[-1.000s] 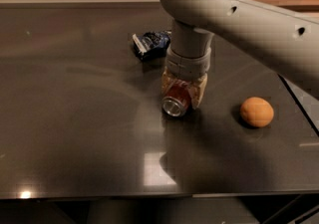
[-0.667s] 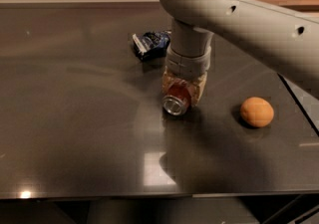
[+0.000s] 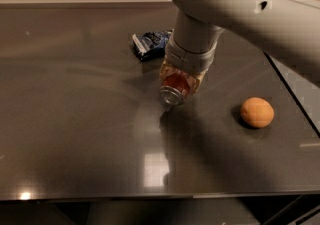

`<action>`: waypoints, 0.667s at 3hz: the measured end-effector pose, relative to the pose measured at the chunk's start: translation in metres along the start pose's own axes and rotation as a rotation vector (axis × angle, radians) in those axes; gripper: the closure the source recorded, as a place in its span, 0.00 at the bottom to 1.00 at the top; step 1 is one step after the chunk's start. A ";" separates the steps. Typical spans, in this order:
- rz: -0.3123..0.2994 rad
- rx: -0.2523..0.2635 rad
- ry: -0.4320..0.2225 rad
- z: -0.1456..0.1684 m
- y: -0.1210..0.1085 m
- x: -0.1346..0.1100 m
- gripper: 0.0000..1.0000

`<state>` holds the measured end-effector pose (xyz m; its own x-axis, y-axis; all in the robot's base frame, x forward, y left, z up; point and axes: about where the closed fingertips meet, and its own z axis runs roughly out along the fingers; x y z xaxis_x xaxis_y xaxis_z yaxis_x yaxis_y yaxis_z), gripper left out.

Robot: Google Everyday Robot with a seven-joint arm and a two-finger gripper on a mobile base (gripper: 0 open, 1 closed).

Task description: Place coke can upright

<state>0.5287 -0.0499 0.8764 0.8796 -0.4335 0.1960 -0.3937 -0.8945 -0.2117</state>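
Observation:
The coke can (image 3: 175, 88) is red with a silver end that faces the camera. It is tilted, with its lower end just above or touching the dark table (image 3: 75, 119); I cannot tell which. My gripper (image 3: 181, 78) comes down from above near the table's middle and is shut on the can, with a finger on each side of its body. The grey arm (image 3: 240, 4) hides the can's upper part.
A dark blue and white snack bag (image 3: 150, 43) lies just behind the gripper. A round orange fruit (image 3: 257, 112) sits to the right of the can. The table's front edge (image 3: 150, 195) runs along the bottom and its right edge (image 3: 295, 99) slants past the orange.
The gripper and the can have shifted slightly up and to the left. The can stays tilted in the grip. The bag and the orange have not moved.

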 end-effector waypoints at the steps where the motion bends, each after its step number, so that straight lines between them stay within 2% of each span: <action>1: -0.052 0.122 0.078 -0.025 -0.021 0.003 1.00; 2: -0.111 0.211 0.149 -0.043 -0.034 0.004 1.00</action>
<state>0.5338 -0.0257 0.9252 0.8594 -0.3590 0.3641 -0.2190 -0.9019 -0.3723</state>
